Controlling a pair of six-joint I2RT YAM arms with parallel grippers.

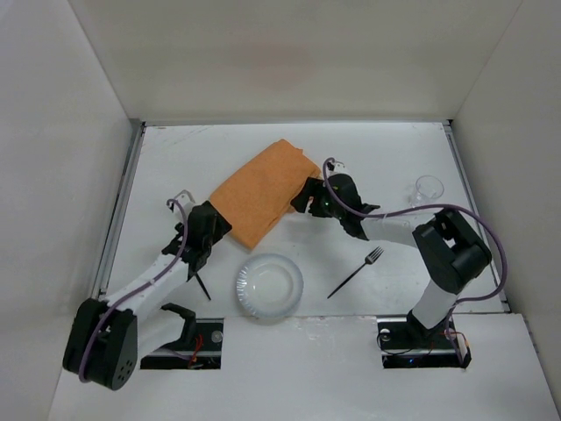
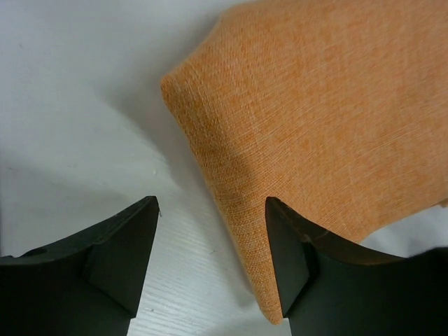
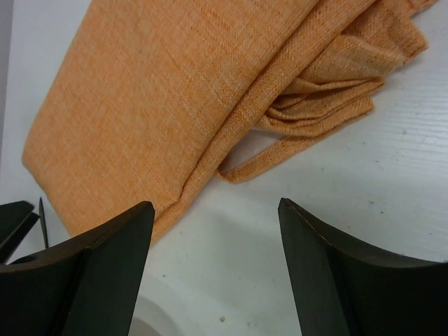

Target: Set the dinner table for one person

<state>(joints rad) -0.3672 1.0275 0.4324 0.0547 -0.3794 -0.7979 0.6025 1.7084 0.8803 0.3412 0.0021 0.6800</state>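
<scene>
Dinner table (image 1: 377, 149): the white tabletop spans the whole scene under both arms. It shows bare and white in the gap between each pair of jaws.
Placemat (image 1: 263, 193): an orange cloth lying slantwise on the middle of the table, from near left to far right. Its far-right end is folded over and bunched.
Left gripper (image 1: 209, 226): at the near-left end of the placemat, with its jaws spread wide and holding nothing.
Left wrist view: the gripper's gap (image 2: 210, 203) takes in the placemat's (image 2: 315, 119) left edge. There is white table under the left finger and orange cloth at the right finger. I cannot tell whether that finger touches the cloth.
Right gripper (image 1: 307, 197): at the placemat's right edge, jaws apart and empty.
Right wrist view: the gap (image 3: 217, 206) is mostly bare table. The placemat's (image 3: 175, 91) folded edge lies just beyond it, and the cloth reaches the left finger.
Plate (image 1: 268, 286): round and pale, on the table near the middle, just near of the placemat.
Fork (image 1: 355, 272): black, lying aslant to the right of the plate.
Black utensil (image 1: 202, 285): thin, lying left of the plate beside the left arm.
Glass (image 1: 429, 189): clear, standing far right, well apart from the placemat.
</scene>
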